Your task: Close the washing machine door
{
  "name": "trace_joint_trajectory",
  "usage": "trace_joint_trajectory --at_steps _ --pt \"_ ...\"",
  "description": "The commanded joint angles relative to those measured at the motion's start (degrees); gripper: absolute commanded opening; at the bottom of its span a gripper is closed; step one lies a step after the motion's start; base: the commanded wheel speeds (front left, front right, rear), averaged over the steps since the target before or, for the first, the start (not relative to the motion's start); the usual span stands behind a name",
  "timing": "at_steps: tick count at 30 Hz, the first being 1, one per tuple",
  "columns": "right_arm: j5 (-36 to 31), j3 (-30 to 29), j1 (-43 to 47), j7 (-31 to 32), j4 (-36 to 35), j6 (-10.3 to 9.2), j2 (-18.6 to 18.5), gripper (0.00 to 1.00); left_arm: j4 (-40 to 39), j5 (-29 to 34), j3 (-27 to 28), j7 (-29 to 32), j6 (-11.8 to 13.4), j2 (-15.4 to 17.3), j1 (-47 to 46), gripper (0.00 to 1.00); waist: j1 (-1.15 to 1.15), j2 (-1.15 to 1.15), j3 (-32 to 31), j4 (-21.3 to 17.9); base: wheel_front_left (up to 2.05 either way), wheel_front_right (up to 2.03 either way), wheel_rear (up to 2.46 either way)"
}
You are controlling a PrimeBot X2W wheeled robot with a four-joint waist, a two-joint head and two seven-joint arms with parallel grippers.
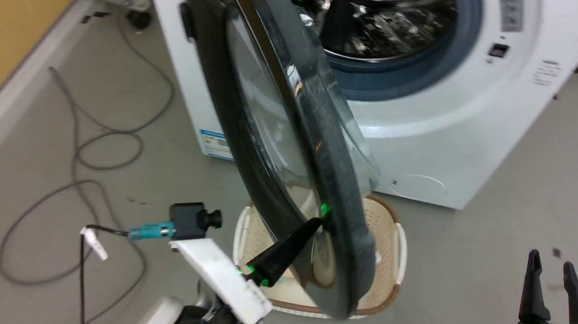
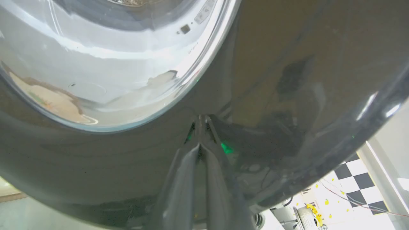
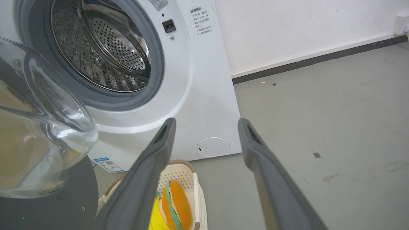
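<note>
Against the half-open glossy black door [image 1: 271, 130], the left claw [image 1: 318, 223] rests pressed together.

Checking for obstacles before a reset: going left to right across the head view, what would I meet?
Grey cable → left gripper → round white cap → right gripper.

The head view looks down from high up at the floor [image 1: 489, 277], with the washing machine [image 1: 448, 142] along the top and the washing machine door [image 1: 315, 148] open in the middle. The left wrist view is right up near the door's shiny outside (its window shows at the top left). The right wrist view sits low and further back, facing the machine's front. All three show the door; head and right wrist also share the basket [image 1: 396, 230]
</note>
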Motion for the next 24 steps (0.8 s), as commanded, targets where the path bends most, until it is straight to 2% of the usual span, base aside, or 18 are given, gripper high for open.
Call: trace_joint_trajectory --at_steps 1,14,23,24 --pt "-0.25 0.11 -1.0 -0.26 -0.24 0.05 0.01 1.0 0.32 0.17 -0.77 -0.51 -0.26 -0.06 -1.21 0.0 0.0 0.0 0.65 -1.56 0.0 0.0 0.0" --pt "-0.2 1.41 -2.3 -0.26 -0.88 0.05 0.01 1.0 11.49 -3.17 -12.7 -12.88 -0.26 -1.44 -13.4 0.0 0.0 0.0 2.89 -9.09 0.0 0.0 0.0" --pt "-0.07 3.27 -1.17 -0.26 -1.25 0.05 0.01 1.0 14.49 -4.87 -18.66 -18.71 -0.26 1.93 -15.64 0.0 0.0 0.0 1.85 -9.88 0.0 0.0 0.0" --pt "-0.16 3.39 -1.02 -0.26 -1.38 0.05 0.01 1.0 15.17 -4.25 -19.11 -20.01 -0.26 2.46 -15.79 0.04 0.0 0.0 1.59 -9.71 0.0 0.0 0.0"
